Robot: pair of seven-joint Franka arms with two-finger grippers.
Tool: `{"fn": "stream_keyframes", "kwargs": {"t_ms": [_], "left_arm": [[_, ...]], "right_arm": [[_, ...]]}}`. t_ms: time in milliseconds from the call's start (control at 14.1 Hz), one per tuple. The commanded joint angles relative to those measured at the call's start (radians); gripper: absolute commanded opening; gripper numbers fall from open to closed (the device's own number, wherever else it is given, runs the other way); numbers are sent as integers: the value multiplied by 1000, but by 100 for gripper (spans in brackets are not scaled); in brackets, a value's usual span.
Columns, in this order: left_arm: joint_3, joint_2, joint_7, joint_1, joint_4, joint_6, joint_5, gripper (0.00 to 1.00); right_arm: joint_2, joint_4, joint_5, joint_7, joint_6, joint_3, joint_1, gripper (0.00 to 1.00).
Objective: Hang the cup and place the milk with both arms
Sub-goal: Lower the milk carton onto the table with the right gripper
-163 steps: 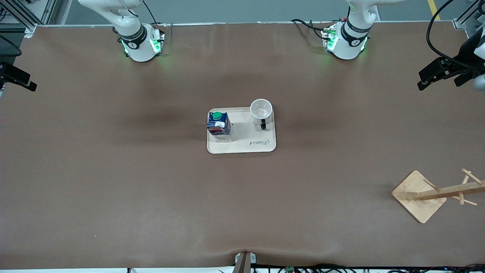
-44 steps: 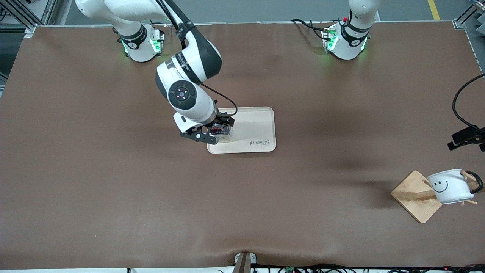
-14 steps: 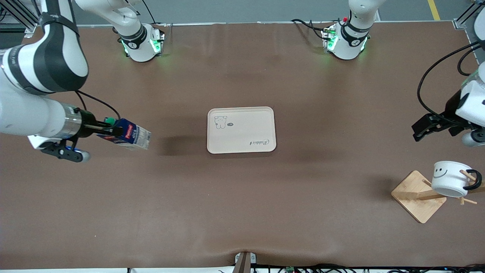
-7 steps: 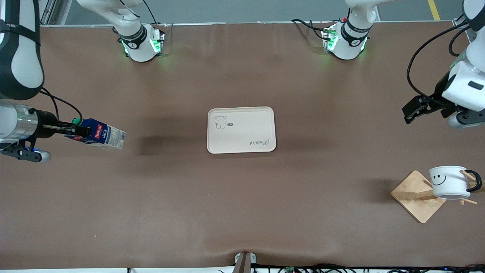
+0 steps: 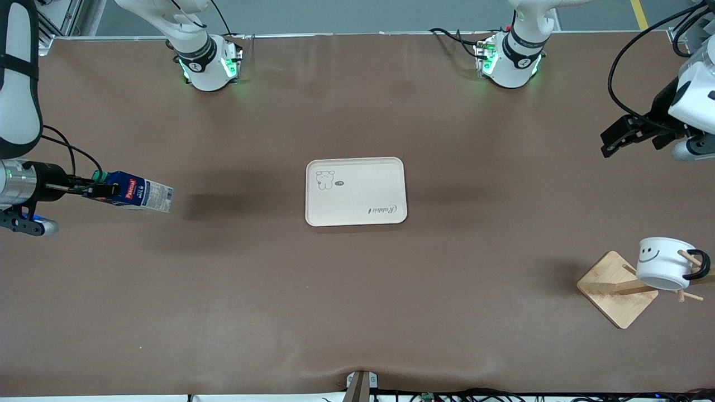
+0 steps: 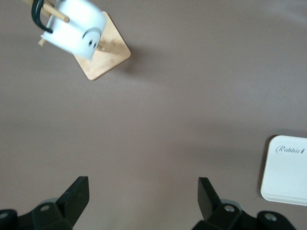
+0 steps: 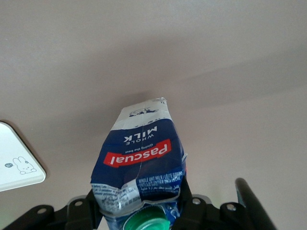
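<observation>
The white cup [image 5: 663, 271] with a smiley face hangs by its black handle on a peg of the wooden rack [image 5: 616, 288]; the left wrist view shows the cup [image 6: 72, 26] too. My left gripper [image 5: 616, 138] is open and empty, over the table's edge at the left arm's end, apart from the rack. Its fingers [image 6: 76, 192] stand wide with only table between them. My right gripper [image 5: 103, 190] is shut on the top of the blue milk [image 5: 137, 192], which lies tilted in the air over the right arm's end of the table. The milk [image 7: 141, 160] has a dented top and a green cap.
A cream tray [image 5: 385, 173] with a rabbit drawing lies at the table's middle, with nothing on it. A corner of the tray [image 7: 14, 175] shows in the right wrist view, and the tray [image 6: 288, 187] shows in the left wrist view as well.
My right gripper has carried the milk farther toward the right arm's end of the table. My left gripper has drawn away from the rack toward the bases. The cup sways slightly on its peg.
</observation>
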Motion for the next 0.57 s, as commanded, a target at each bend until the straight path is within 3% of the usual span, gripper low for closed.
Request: {"fn": "stream_keyframes", "kwargs": {"t_ms": [0,496], "left_arm": [[23,-75,16,-28,-73,6,-18,100],[69,-98,20,-64,-85,5,-74,100]], "right_arm": [[-93,-140,-7,-8,84,19,-12,0],[-134,-314,-15,-97,253,17,-60,0]]}}
